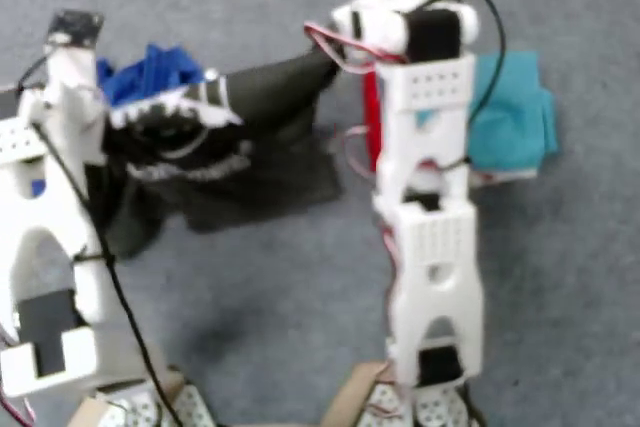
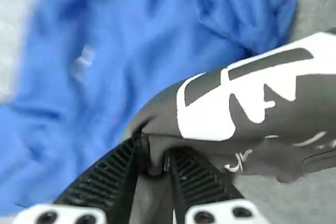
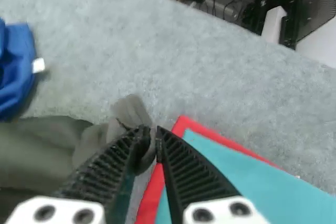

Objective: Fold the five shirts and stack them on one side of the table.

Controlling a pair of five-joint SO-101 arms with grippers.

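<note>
Grippers on both arms are clamped on one dark shirt (image 1: 265, 142). The left gripper (image 2: 155, 155) pinches a fold beside the shirt's white print, and the right gripper (image 3: 152, 134) is closed on a small corner of the same cloth. The shirt is drawn out between them, its long axis running across the worktop (image 1: 300, 297) from the left arm to the right, the right end pointing slightly toward the far edge. A crumpled blue shirt (image 1: 150, 69) lies just behind it. A folded teal shirt (image 1: 510, 112) rests on a red shirt (image 3: 156, 182) at the right side.
</note>
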